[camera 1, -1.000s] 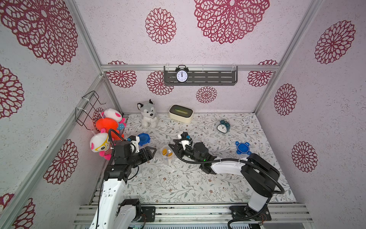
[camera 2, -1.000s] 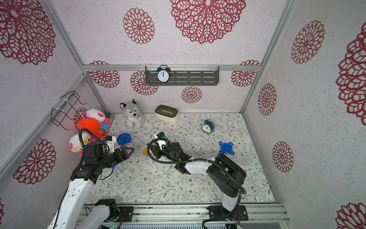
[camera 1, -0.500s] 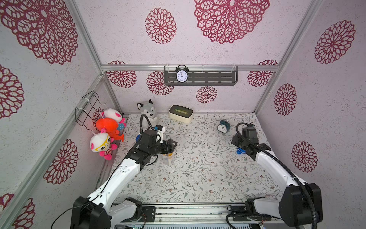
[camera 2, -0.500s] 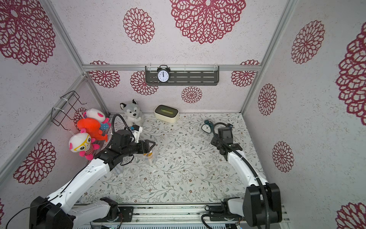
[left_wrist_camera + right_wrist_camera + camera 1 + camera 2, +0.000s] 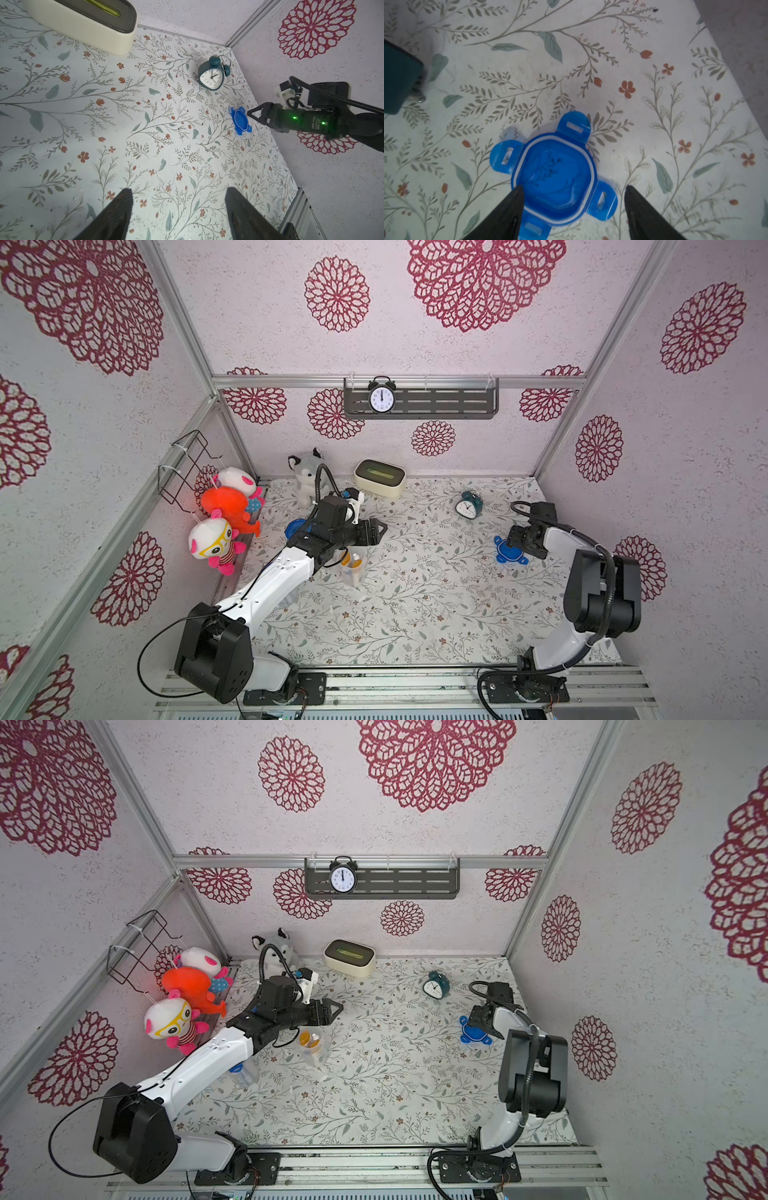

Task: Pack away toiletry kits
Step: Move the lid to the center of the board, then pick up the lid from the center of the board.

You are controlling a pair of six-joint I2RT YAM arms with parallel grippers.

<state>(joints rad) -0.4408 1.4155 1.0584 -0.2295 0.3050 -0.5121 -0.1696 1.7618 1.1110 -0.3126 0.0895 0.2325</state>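
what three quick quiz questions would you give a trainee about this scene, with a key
1. True or false: the right gripper is shut on the blue tabbed lid.
2. How does that lid lie relative to the teal alarm clock? A stacked on it; B flat and apart from it; C leaning against it.
3. Fill in: the clear cup near the left gripper holds a small bottle with a ___ cap.

Key: 1 false, the jaws stand open either side of the lid; 2 B; 3 yellow-orange.
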